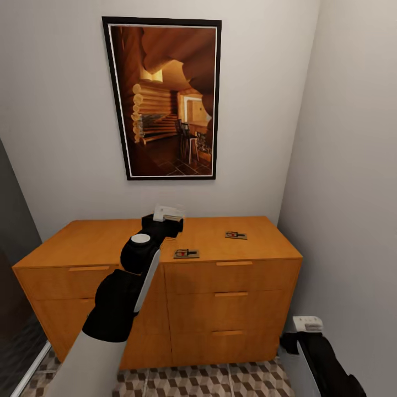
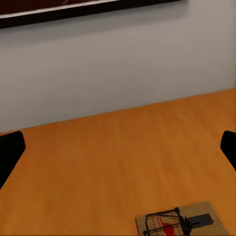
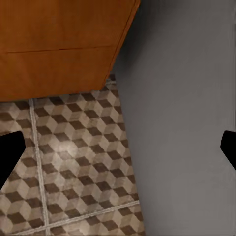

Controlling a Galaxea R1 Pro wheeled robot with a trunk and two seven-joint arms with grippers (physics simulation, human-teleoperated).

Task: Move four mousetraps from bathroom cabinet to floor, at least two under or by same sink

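L gripper (image 2: 118, 147) hovers over the cabinet (image 1: 94, 242) top, fingers spread wide, nothing held. Two traps on top: one (image 1: 186, 253) near front edge (just ahead of L gripper), other (image 1: 236, 235) further right. R gripper (image 3: 118, 147) low over tile floor (image 3: 73, 162), also spread, empty.

Home interior, framed picture (image 1: 162, 99), wooden cabinet (image 1: 231, 298), patterned floor tiles (image 3: 73, 162)

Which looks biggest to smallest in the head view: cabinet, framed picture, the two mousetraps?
1. cabinet
2. framed picture
3. near mousetrap and far mousetrap: about alike; the near one looks slightly bigger, probably just closer to the camera.
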